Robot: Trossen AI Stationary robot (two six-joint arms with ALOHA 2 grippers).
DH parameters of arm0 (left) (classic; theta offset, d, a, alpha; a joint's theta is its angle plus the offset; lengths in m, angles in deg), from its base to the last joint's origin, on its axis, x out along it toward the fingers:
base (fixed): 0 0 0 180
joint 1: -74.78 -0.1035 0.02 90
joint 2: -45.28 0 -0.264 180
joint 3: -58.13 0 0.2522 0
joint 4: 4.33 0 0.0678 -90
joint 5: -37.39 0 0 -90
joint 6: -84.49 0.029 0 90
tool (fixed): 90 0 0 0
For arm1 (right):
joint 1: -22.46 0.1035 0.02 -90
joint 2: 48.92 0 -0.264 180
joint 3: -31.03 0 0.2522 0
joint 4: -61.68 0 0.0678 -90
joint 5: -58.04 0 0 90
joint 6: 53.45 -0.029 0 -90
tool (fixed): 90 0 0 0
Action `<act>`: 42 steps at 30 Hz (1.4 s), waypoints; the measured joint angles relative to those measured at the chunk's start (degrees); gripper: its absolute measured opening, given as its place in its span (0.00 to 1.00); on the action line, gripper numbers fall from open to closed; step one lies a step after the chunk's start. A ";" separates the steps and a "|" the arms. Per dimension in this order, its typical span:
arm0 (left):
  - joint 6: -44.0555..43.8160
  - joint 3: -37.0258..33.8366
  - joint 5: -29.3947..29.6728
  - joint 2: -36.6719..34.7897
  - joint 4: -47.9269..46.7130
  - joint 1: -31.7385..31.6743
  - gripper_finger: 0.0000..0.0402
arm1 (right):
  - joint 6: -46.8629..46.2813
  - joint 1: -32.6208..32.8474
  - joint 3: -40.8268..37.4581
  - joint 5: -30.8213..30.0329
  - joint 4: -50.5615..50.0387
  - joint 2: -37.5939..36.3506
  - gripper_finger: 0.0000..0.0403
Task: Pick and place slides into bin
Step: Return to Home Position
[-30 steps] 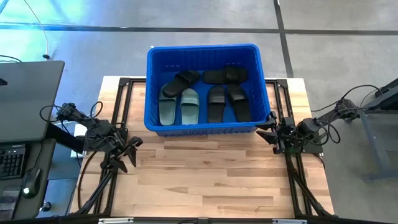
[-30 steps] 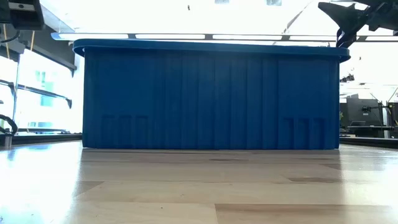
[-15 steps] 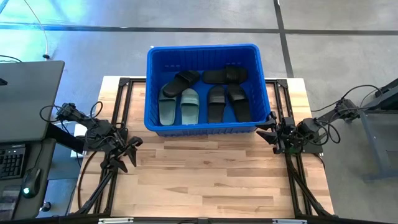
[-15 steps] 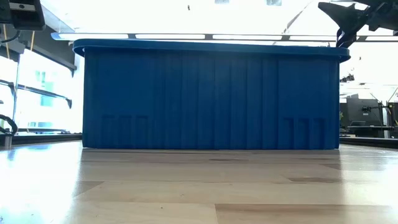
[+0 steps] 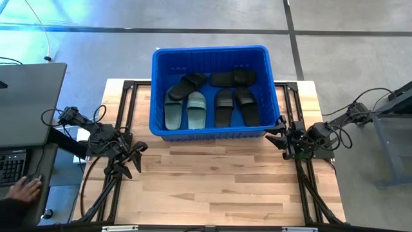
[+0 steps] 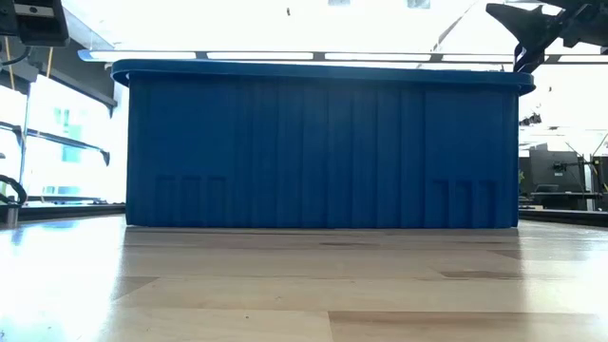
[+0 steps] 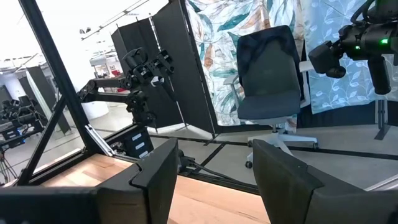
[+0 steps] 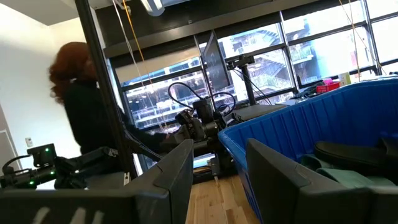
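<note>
Six slides point(image 5: 223, 107) lie inside the bin point(image 5: 209, 49), a bright blue tub at the far middle of the table point(image 5: 219, 183). The two green slides point(image 5: 174, 112) sit side by side at the bin's left. One of the four black slides point(image 5: 246, 106) lies angled above the green pair, one lies crosswise at the far right, and two lie lengthwise beside each other below it. Seen level from the table top, the bin's ribbed wall fills the middle of the view and its base rests flat on the wood.

The right gripper point(image 5: 275, 134) hangs just beside the bin's near right corner with its fingers spread and nothing between them. The left gripper point(image 5: 137, 153) sits over the table's left edge, apart from the bin, and its fingers are likewise spread and empty.

The table is pale butcher-block wood with black frame rails along both sides. Around it is a grey concrete floor point(image 5: 347, 26) crossed by dark lines. A grey desk point(image 5: 26, 103) with a keyboard point(image 5: 11, 166) stands to the left, where a hand point(image 5: 22, 189) rests. Past the right gripper, a person point(image 8: 81, 106) in a dark top stands before tall windows point(image 8: 280, 56). Past the left gripper are an office chair point(image 7: 267, 74), a black folding screen point(image 7: 180, 68) and a leaf-print curtain point(image 7: 214, 28).
</note>
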 joint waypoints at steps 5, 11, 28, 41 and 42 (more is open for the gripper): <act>0.00 0.00 0.00 0.00 0.01 -0.01 0.48 | -0.01 0.00 0.00 0.00 0.00 0.00 0.35; 0.00 0.00 0.00 0.00 0.02 -0.01 0.48 | -0.02 0.00 0.00 0.00 0.00 0.00 0.35; 0.00 0.00 -0.02 0.00 0.02 0.00 0.48 | -0.02 0.00 0.00 0.00 0.00 0.00 0.35; 0.00 0.00 -0.01 0.00 0.02 0.01 0.48 | -0.02 0.00 0.00 0.00 0.00 0.00 0.35; 0.01 0.00 -0.01 0.00 0.02 0.01 0.48 | -0.01 0.00 0.00 0.00 0.00 0.00 0.35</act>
